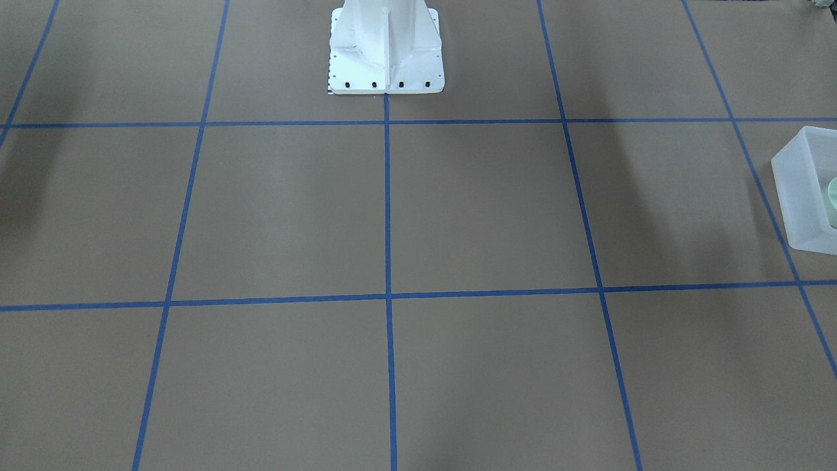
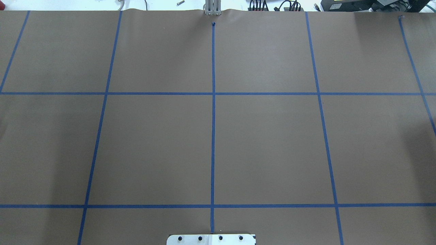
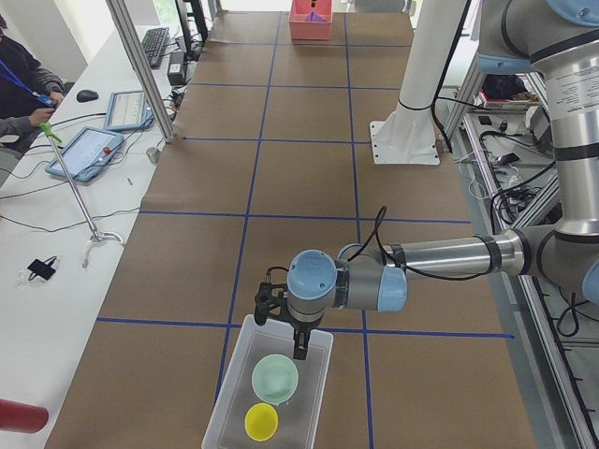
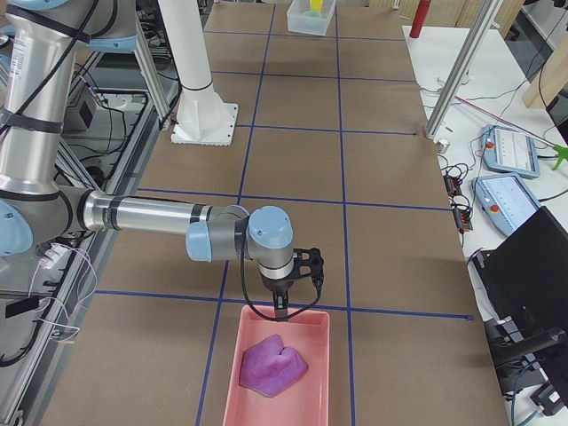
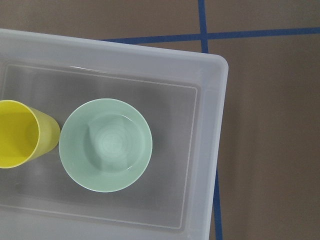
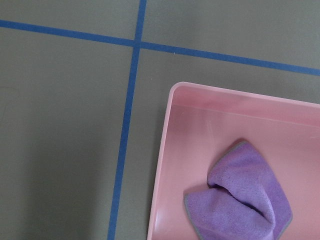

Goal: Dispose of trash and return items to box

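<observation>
The pale mint-green bowl (image 5: 105, 145) sits upright inside the frosted translucent box (image 5: 215, 125), beside a yellow cup (image 5: 17, 132). In the exterior left view the bowl (image 3: 275, 378) and the cup (image 3: 261, 421) lie in the box (image 3: 232, 374), and my left gripper (image 3: 298, 348) hangs just above the box's near-robot end; I cannot tell whether it is open or shut. The box's edge (image 1: 794, 190) shows in the front-facing view. My right gripper (image 4: 282, 311) hangs over the end of a pink tray (image 4: 312, 382); I cannot tell its state. No fingers show in either wrist view.
The pink tray (image 6: 162, 165) holds a crumpled purple cloth (image 6: 240, 200). The white robot base (image 1: 386, 52) stands at the table's edge, midway along it. Blue tape lines grid the brown table. An operator's side table with tablets (image 3: 89, 150) runs along one edge.
</observation>
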